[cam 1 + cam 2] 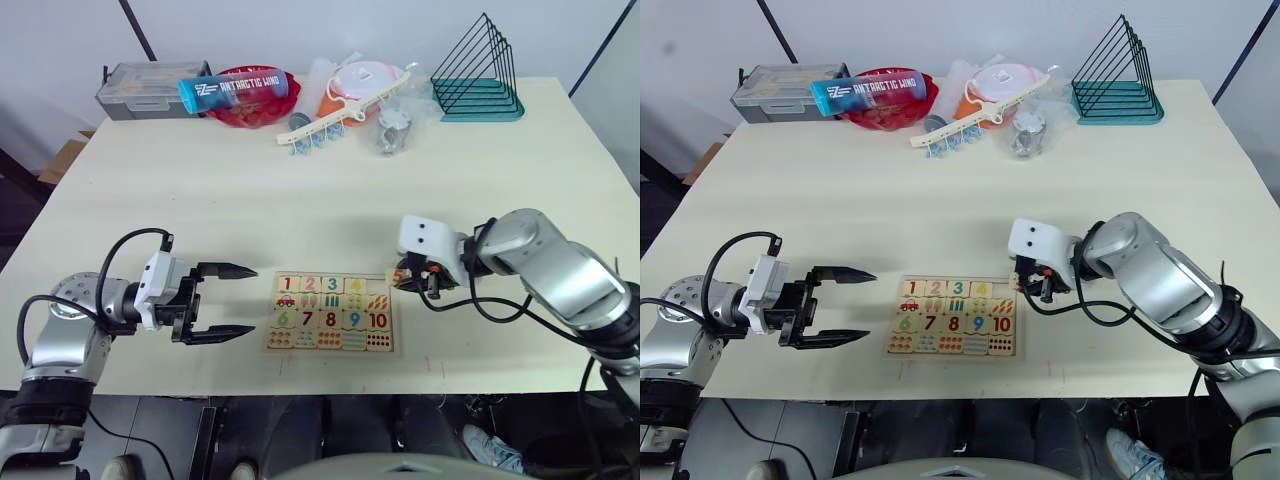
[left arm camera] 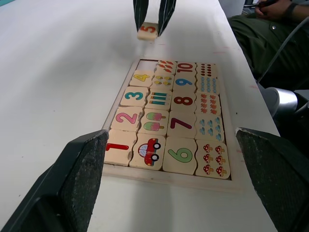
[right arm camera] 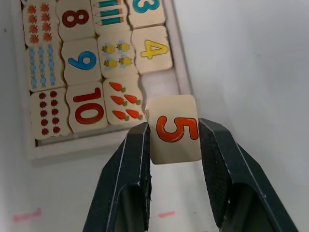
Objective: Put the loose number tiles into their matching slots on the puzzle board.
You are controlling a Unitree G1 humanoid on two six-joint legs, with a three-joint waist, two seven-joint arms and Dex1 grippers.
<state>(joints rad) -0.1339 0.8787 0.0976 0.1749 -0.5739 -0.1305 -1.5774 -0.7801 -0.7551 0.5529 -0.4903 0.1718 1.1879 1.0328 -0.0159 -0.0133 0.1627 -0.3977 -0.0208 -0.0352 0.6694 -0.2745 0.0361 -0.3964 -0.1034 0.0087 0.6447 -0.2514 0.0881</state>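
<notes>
- The right pincer (image 3: 174, 133) is clamped on the small square light-wood tile printed with an orange 5 (image 3: 174, 129), holding it just off the right end of the flat rectangular light-wood puzzle board (image 1: 332, 313), at centre-right in the left eye view.
- Tiles 1 to 4 already sit in the top row; the one bare square slot (image 3: 161, 86) lies beside the yellow 4, just beyond the held tile.
- To seat it well, I judge the tile should go squarely over that recess, edges parallel to the frame and digit facing like its neighbours, then be lowered flat before the fingers let go; a tilted corner could catch on the rim.
- The left pincer (image 1: 222, 301) hovers with fingers wide apart over the pale worktop (image 1: 300, 200), left of the board and apart from it.
- The tile's underside and the slot's depth cannot be made out.
- The black fingers hide the tile's two side faces.
</notes>
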